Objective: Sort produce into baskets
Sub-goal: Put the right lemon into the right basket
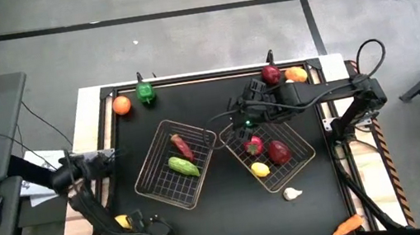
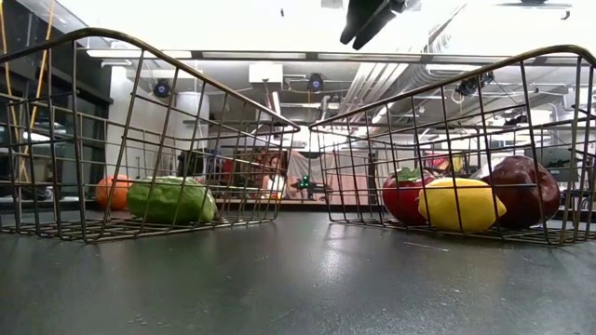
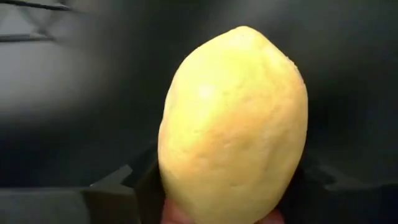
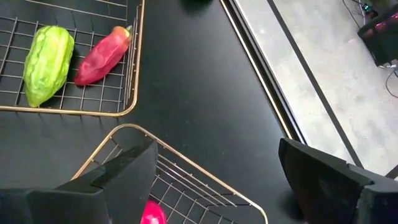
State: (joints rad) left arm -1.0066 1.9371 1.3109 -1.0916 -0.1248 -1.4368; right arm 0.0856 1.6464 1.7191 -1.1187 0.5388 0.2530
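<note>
My left gripper [image 1: 132, 223] is at the table's near left corner, shut on a yellow lemon [image 3: 233, 124]. My right gripper [image 4: 214, 168] is open and empty, hanging above the far corner of the right basket [image 1: 300, 162]; it also shows in the high view [image 1: 243, 106]. That basket holds a pink-red fruit [image 1: 253, 144], a dark red apple [image 1: 279, 152] and a second lemon [image 1: 260, 169]. The left basket [image 1: 153, 180] holds a red pepper [image 4: 102, 55] and a bumpy green gourd [image 4: 46, 62]. My left gripper pinches the lemon's lower part [image 3: 186, 193] between its two fingers [image 3: 118, 186], one on either side. The lemon stands out beyond the fingertips along their length. It is lifted clear of the table.
Loose produce lies on the black mat: an orange [image 1: 121, 105] and a green pepper [image 1: 145, 93] at the far left, a dark red fruit [image 1: 271, 74] and an orange one [image 1: 296, 74] at the far right, a white garlic [image 1: 291, 194] and a carrot [image 1: 347, 228] near right.
</note>
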